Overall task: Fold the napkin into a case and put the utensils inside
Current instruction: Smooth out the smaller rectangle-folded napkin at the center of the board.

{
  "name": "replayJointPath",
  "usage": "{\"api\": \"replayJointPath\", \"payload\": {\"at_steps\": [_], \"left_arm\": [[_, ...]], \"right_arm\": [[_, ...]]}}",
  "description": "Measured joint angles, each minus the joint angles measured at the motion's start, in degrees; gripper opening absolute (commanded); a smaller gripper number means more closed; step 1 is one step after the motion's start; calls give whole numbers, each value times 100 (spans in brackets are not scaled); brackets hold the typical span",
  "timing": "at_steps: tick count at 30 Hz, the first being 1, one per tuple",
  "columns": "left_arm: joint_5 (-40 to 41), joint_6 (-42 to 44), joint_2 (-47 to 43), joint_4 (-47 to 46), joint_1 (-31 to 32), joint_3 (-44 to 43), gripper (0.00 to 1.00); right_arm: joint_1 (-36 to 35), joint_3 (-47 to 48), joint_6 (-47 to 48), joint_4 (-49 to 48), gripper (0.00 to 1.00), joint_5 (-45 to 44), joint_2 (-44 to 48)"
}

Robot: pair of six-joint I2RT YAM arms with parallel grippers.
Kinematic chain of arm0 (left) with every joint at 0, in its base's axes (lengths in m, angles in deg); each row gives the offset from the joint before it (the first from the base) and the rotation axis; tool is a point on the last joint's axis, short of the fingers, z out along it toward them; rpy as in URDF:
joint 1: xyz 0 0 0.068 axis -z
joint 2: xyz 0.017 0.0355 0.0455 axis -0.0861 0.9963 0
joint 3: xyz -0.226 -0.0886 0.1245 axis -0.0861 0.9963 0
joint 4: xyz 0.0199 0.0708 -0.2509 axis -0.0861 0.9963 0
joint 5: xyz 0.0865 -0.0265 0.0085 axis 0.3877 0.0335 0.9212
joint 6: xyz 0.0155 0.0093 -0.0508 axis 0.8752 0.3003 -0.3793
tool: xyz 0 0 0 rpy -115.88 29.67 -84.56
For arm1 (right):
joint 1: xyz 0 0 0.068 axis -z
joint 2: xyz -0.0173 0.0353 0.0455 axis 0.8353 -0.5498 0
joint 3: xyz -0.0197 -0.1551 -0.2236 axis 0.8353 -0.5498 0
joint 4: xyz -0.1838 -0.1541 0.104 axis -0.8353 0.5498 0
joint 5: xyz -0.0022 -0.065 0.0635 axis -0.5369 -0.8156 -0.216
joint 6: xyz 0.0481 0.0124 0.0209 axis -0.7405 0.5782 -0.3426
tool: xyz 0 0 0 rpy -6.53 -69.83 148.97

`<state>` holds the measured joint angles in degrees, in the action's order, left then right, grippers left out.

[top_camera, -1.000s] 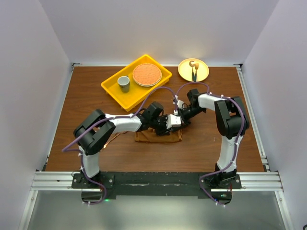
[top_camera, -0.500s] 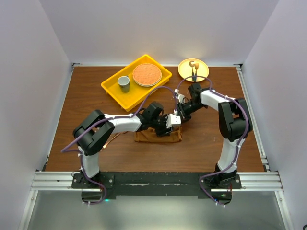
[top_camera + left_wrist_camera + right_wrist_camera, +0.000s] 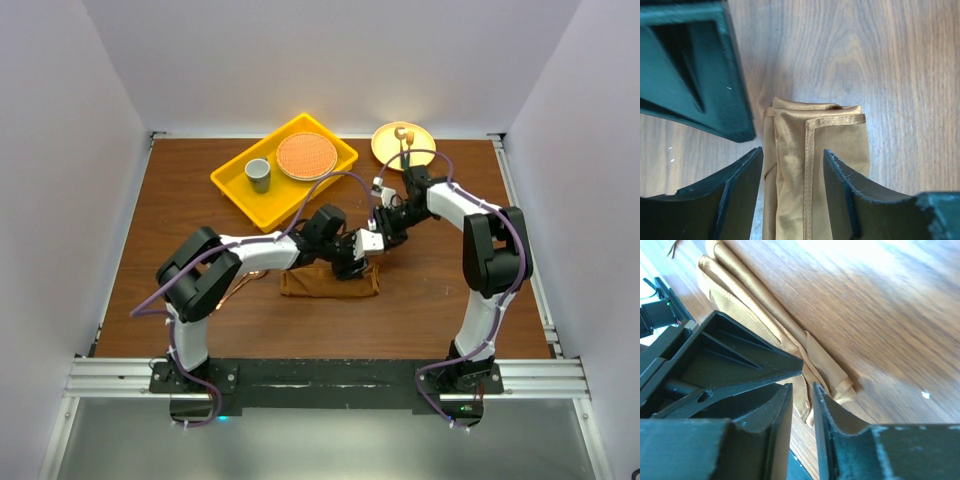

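Near the centre of the desk (image 3: 180,200) lies the case (image 3: 330,283), a narrow rust-brown oblong with its hems stacked. Over the last second the right tool (image 3: 803,392) has drawn back off its 2 o'clock corner toward the yellow plate (image 3: 422,150) at 1 o'clock, with its fingers almost together and empty. The left tool (image 3: 790,160) stays spread, straddling the case's end. Folding looks finished, so fetching the utensils probably comes next.

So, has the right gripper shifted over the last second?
Yes. In the top view the right gripper has drawn away from the folded napkin, moving up-frame toward the yellow plate, which has stayed put.
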<state>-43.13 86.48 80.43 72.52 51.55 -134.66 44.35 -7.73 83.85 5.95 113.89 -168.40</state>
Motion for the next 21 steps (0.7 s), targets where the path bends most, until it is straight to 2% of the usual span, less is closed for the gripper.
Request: {"api": "replayJointPath", "payload": {"at_steps": [3, 12, 21], "left_arm": [[-116, -42, 87, 11, 9, -50, 59], [-334, -96, 345, 57, 48, -306, 44], [-431, -195, 417, 155, 68, -400, 18]], "right_arm": [[98, 0, -52, 2, 29, -59, 2], [153, -37, -138, -31, 24, -306, 2], [153, -76, -142, -31, 24, -448, 2]]}}
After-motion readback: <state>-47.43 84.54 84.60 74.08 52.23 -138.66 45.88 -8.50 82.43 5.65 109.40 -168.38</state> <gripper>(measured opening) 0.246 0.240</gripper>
